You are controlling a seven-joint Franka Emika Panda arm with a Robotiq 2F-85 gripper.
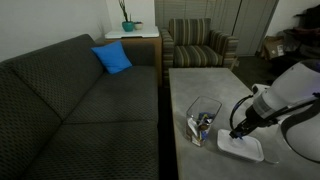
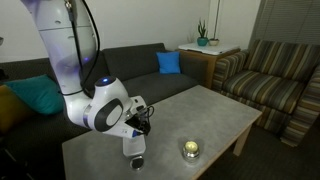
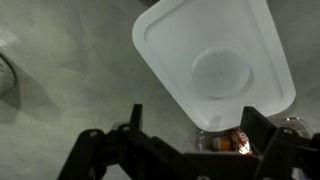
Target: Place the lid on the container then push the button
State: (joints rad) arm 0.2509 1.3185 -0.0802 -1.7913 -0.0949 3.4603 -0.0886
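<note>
Wrist view shows my gripper [image 3: 190,115] spread wide and empty, the lid [image 3: 215,60] flat on the table [image 3: 60,90] ahead. In an exterior view the lid lies just beside the container [image 1: 204,118], my gripper low over it, perhaps touching.

Soft even indoor light, low-resolution exterior views; wrist view dim, slightly blurred

Your gripper [image 1: 237,133] sits low over the lid [image 1: 243,148], which lies flat on the table [image 1: 190,85] just beside the container [image 1: 203,118]; a blue pillow [image 1: 113,58] rests well beyond the container.
</note>
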